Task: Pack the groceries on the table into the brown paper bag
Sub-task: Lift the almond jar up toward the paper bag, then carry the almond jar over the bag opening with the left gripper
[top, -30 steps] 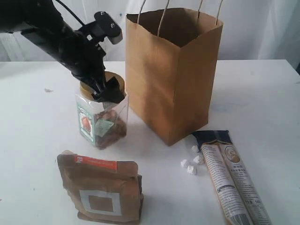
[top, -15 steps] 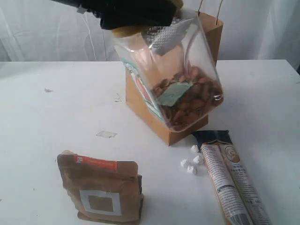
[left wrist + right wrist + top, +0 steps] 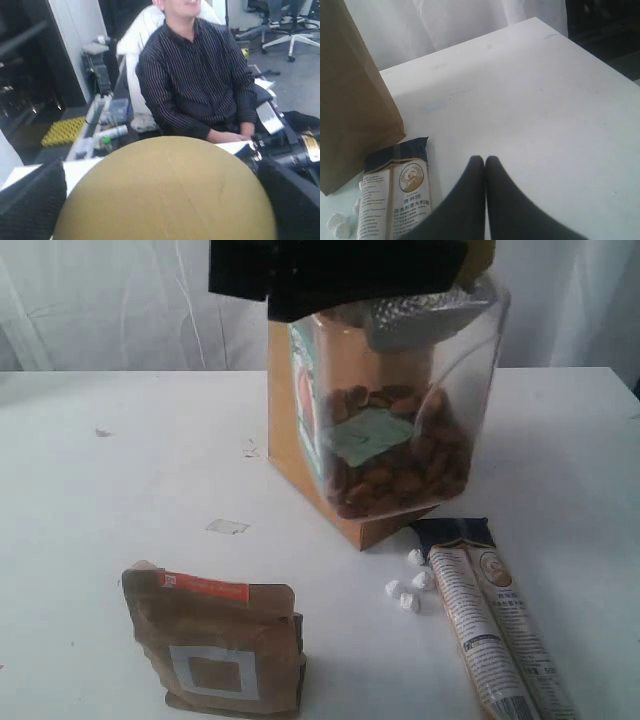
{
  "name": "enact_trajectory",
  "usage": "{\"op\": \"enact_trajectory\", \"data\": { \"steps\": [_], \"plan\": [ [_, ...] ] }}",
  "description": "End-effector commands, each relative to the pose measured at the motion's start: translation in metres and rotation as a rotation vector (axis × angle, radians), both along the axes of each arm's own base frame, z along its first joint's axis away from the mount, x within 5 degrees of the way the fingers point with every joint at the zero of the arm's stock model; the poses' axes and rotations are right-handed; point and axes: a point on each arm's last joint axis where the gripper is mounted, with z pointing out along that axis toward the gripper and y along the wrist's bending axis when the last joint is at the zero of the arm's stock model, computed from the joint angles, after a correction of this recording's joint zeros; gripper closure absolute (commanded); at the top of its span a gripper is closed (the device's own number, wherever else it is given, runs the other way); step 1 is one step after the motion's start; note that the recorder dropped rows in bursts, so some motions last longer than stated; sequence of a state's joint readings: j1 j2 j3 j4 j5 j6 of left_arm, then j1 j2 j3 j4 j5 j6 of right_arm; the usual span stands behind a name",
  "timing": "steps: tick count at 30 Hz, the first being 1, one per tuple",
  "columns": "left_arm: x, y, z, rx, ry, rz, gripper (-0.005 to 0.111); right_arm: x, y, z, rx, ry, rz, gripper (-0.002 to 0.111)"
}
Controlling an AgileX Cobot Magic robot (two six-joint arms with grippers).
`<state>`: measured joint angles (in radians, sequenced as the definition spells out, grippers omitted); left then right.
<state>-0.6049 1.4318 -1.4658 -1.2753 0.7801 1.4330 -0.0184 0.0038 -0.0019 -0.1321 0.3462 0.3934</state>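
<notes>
My left gripper (image 3: 345,275) has the gold-lidded clear jar (image 3: 400,430) between its wide-open fingers and holds it in the air, close to the exterior camera and in front of the brown paper bag (image 3: 285,410). The jar holds brown nuts and hides most of the bag. In the left wrist view the gold lid (image 3: 165,190) fills the space between the two black fingers (image 3: 30,200). A brown pouch with an orange strip (image 3: 215,650) stands on the table (image 3: 100,470) at the front left. The long beige packet (image 3: 495,630) lies at the front right. My right gripper (image 3: 485,160) is shut and empty above the table.
A few small white lumps (image 3: 405,592) lie between the bag's foot and the packet. A small pale flat scrap (image 3: 227,527) lies where the jar stood. In the right wrist view the bag (image 3: 350,90) and the packet (image 3: 395,195) are to one side.
The left gripper has lifted the jar off the table, up and to the right, until it hangs before the bag. The scrap under it is uncovered. The right gripper stays shut.
</notes>
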Motion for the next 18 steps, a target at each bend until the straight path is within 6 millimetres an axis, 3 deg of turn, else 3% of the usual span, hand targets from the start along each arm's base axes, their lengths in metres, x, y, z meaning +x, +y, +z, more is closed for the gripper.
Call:
{"op": "enact_trajectory", "data": {
  "steps": [1, 5, 12, 18],
  "plan": [
    [-0.003, -0.004, 0.016, -0.118, -0.093, 0.070, 0.107, 0.000, 0.000, 0.000, 0.001, -0.006, -0.006, 0.108],
    [0.006, -0.008, 0.020, -0.180, -0.150, 0.158, 0.107, 0.000, 0.000, 0.000, 0.001, -0.006, -0.006, 0.108],
    [0.022, -0.020, 0.013, -0.287, -0.353, 0.153, 0.107, 0.000, 0.000, 0.000, 0.001, -0.006, -0.006, 0.108],
    [0.033, -0.032, 0.016, -0.309, -0.364, 0.113, 0.107, 0.000, 0.000, 0.000, 0.001, -0.006, -0.006, 0.108]
  ]
}}
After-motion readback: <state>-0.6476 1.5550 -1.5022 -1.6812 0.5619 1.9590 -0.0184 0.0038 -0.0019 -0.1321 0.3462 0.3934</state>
